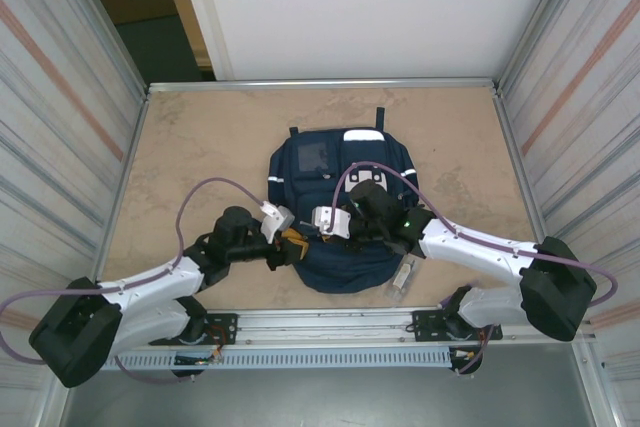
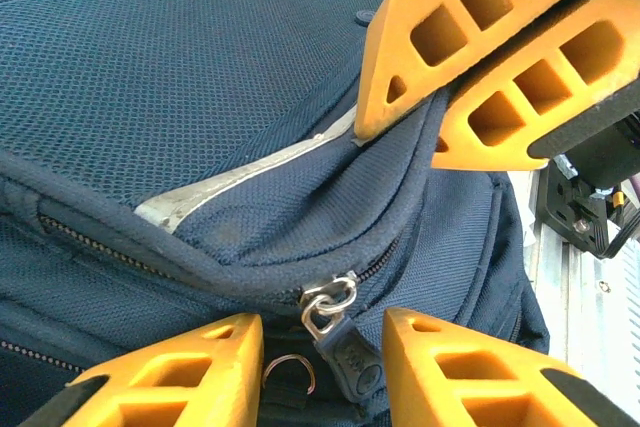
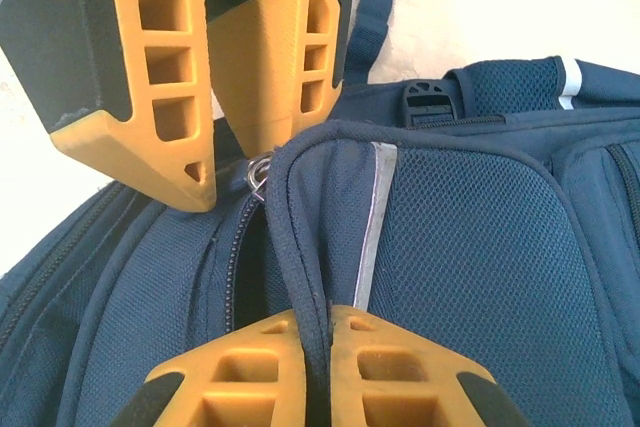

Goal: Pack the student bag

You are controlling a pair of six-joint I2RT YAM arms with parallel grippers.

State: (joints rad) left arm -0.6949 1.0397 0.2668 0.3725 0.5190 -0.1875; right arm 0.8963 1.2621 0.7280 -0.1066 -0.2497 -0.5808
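Jaws of the left gripper (image 2: 323, 322) stand parted, straddling a dark zipper pull (image 2: 348, 365) without clamping it. Those of the right gripper (image 3: 318, 322) are pinched tight on a piped seam ridge of the large navy-blue fabric backpack (image 1: 345, 265), which lies flat mid-table on the tan marbled tabletop (image 1: 200, 137), its near end beneath both grippers.

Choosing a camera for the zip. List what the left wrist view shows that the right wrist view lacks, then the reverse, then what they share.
Left wrist: the dark pull tab sitting inside the open left gripper, and a thin wire ring beside it. Right wrist: a black buckle and a navy strap. Both: the student bag, its grey strip, and the right gripper pinching a fabric ridge.
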